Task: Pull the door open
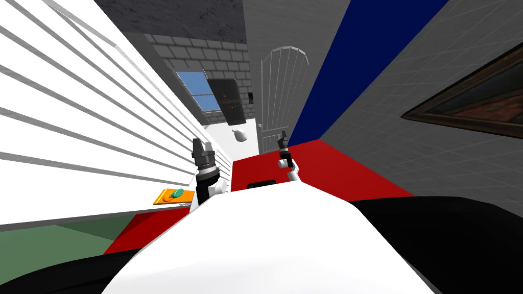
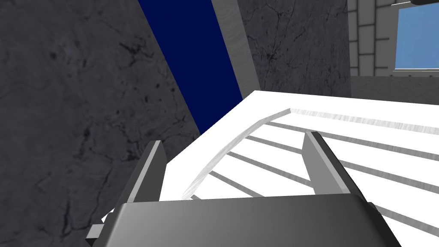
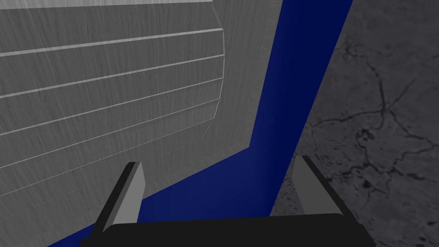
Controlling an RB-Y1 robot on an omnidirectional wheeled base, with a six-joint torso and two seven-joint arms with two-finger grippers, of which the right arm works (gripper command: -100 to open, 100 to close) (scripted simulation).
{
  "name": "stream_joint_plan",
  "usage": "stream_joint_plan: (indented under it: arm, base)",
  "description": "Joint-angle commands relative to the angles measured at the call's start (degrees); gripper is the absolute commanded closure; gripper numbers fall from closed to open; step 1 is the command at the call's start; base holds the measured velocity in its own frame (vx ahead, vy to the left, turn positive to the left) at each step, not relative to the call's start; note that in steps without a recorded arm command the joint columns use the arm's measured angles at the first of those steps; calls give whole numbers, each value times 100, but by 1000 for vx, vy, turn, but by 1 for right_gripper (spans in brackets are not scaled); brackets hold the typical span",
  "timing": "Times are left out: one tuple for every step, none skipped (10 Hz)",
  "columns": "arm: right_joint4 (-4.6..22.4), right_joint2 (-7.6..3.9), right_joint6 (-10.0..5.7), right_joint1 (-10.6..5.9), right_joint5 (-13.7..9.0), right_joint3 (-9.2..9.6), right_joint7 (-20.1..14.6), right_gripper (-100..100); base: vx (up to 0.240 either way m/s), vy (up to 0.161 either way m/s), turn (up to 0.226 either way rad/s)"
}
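Plainly, nothing is gripped: the right gripper (image 3: pixel 218 159) hangs with fingers spread, short of the grey panelled door (image 3: pixel 107 85) at the passage's end, beside the blue wall (image 3: pixel 278 98); the left gripper (image 2: pixel 234 139), likewise spread, sits close to a white slatted door (image 2: pixel 343 141). A pull from here would likely close on air or slip off the flat panel; the left arm could scrape the white door.

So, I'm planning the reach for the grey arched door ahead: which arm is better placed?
Probably right: the right tool, open, faces the grey arched door; the left tool, also open, points at the white slatted panel.
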Motion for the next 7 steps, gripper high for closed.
stream_joint_plan:
  arm:
    - [286, -8, 16, -182, -30, -20, 21, -100]
    - [353, -8, 16, -182, -30, -20, 21, -100]
    - [599, -13, 33, -336, -55, -36, 41, -100]
    - [633, -13, 33, -336, -55, -36, 41, -100]
    - [858, -18, 50, -490, -80, -52, 61, -100]
    - [913, -18, 50, -490, -80, -52, 61, -100]
    - [1156, -21, 67, -645, -106, -68, 80, -100]
  base:
    - [51, -1, 25]
    - [45, 0, 20]
    - [55, -2, 24]
    - [48, -5, 20]
    - [55, -5, 33]
    - [44, -5, 19]
    - [51, -13, 29]
